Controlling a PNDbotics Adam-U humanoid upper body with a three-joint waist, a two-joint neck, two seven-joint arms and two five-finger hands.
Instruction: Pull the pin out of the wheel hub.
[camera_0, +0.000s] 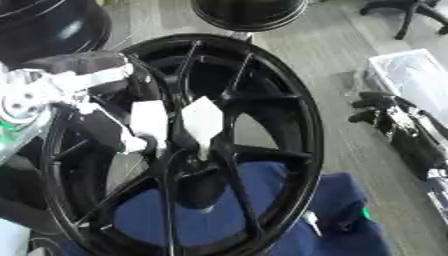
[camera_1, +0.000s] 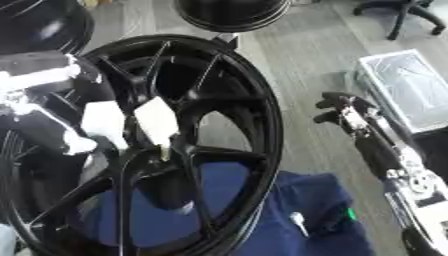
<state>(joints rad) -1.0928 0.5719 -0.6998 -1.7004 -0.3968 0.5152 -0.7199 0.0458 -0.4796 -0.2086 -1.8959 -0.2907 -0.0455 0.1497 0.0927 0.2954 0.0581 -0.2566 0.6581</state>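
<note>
A large black wheel (camera_0: 297, 100) lies flat, its spokes meeting at the hub (camera_0: 197, 165) in the left eye view. My left hand (camera_0: 149, 120) reaches in from the left, and its black fingers (camera_0: 203, 120) are at one of two white blocks at the hub. A short pale pin (camera_1: 164, 151) shows just under one block. Most of the pin is hidden behind the block and spokes. My right hand (camera_1: 337, 107) hangs to the right of the rim, black fingers relaxed, holding nothing and well apart from the wheel.
A blue cloth (camera_0: 350, 200) lies under the wheel with a small white object (camera_0: 311, 222) on it. Other black wheels sit at the top left (camera_0: 44, 25) and top centre (camera_0: 249, 12). A clear plastic box (camera_0: 416, 75) and an office chair base (camera_0: 407, 12) are at the right.
</note>
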